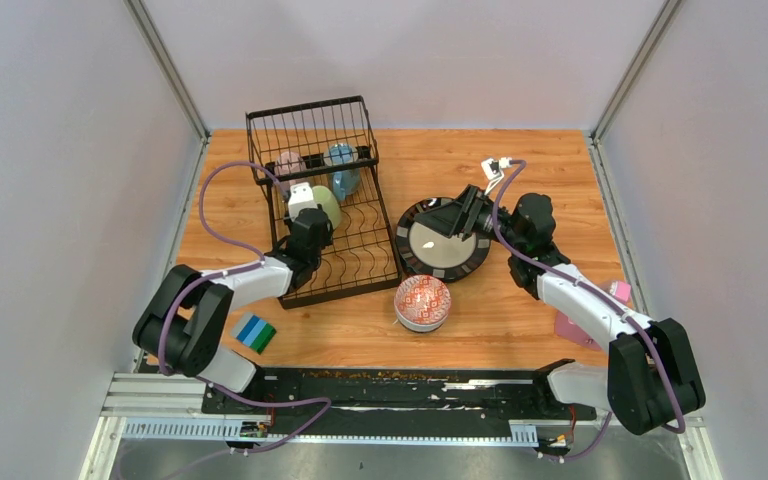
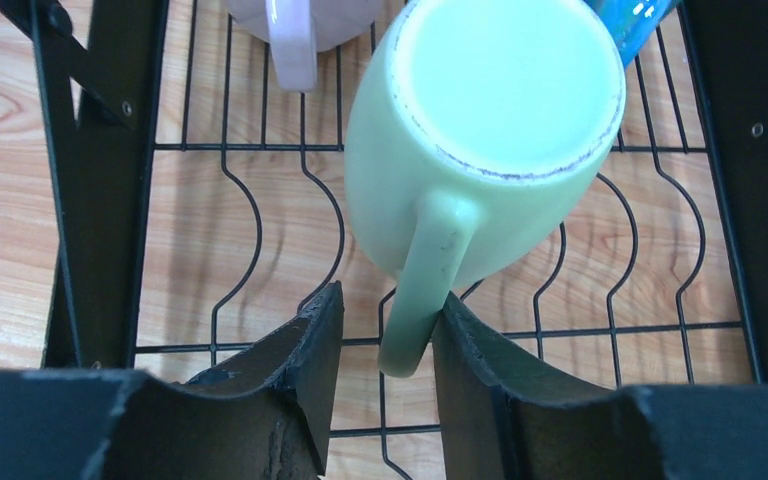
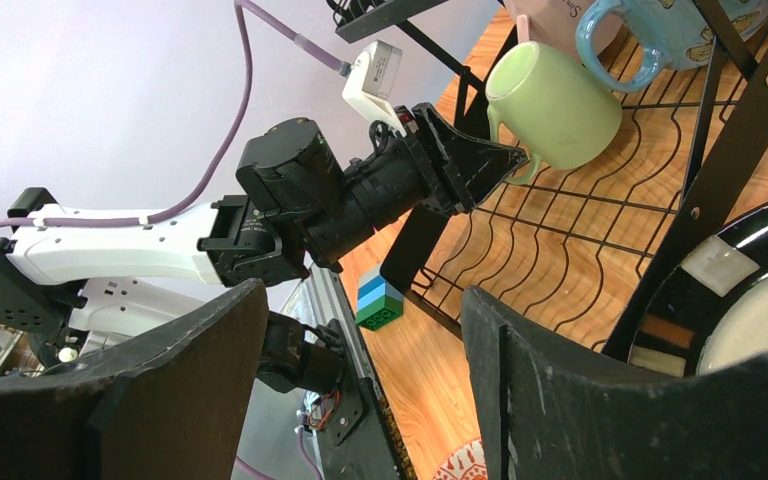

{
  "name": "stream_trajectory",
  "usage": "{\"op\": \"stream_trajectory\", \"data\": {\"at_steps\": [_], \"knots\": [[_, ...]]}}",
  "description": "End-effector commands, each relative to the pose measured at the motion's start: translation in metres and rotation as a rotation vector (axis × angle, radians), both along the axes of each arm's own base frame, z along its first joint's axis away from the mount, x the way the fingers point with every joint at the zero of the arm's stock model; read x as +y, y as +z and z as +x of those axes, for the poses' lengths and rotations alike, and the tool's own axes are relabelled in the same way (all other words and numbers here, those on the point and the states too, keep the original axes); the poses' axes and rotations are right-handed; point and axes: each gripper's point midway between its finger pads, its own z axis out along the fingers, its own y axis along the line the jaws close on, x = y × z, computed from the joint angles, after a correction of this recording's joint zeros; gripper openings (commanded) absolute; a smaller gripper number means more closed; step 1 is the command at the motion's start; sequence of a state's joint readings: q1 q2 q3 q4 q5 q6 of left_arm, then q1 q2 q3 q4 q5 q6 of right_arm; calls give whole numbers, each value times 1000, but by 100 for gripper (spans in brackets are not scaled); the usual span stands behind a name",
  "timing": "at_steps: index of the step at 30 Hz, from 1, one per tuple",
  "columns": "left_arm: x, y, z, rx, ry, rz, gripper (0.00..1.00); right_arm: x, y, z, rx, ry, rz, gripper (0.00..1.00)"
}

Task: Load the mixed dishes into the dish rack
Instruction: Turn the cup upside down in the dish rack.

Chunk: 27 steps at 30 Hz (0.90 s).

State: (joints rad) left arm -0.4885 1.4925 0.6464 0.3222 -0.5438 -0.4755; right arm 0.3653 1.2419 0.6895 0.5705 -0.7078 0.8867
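We are judging the loading as partly done. Three mugs are already sitting in the dish rack (image 1: 310, 125), which is standing at about 10 o'clock on the surface (image 1: 540, 170): a pink mug (image 1: 288, 162) and a blue mug (image 1: 341, 160) toward the taller basket end at 12 o'clock, and a green mug (image 2: 490, 120) lying tipped on the low wavy wires just at 6 o'clock of them. The left tool (image 2: 388, 297) is standing spread around the green mug's handle (image 2: 422, 270), one finger touching it and a gap showing on the other side, so we are reading it as loose rather than pinching. The right tool (image 3: 362, 295) is hovering wide apart with nothing between its fingers, over the plate (image 1: 430, 268) that is waiting on the surface at 3 o'clock of the rack. A patterned bowl (image 1: 422, 302) is waiting at 6 o'clock of that plate. So, as far as we are seeing, a plate and a bowl are left to load. The mugs are looking glossy and smooth, the green one showing a rough unglazed foot ring. The plate is shining, flat and round, with a black rim around a cream middle. The bowl is carrying a fine red pattern. The rack is thin black wire over warm wood grain. A striped stack of toy bricks (image 1: 255, 332) is lying at 7 o'clock, and a pink container (image 1: 572, 328) is partly hiding under the right arm.
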Motion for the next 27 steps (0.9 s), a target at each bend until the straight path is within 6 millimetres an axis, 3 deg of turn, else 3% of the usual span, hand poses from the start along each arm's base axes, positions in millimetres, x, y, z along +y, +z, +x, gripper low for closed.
{"op": "stream_trajectory", "data": {"at_steps": [1, 11, 18, 27], "knots": [[9, 24, 18, -106, 111, -31, 45, 0, 12, 0, -49, 13, 6, 72], [16, 21, 36, -178, 193, -16, 47, -2, 11, 0, -43, 5, 6, 72], [11, 28, 44, -199, 186, -27, 60, -3, 9, 0, -36, 3, 4, 72], [10, 29, 20, -201, 148, -114, 71, -3, 4, 1, -30, 7, -1, 71]]}}
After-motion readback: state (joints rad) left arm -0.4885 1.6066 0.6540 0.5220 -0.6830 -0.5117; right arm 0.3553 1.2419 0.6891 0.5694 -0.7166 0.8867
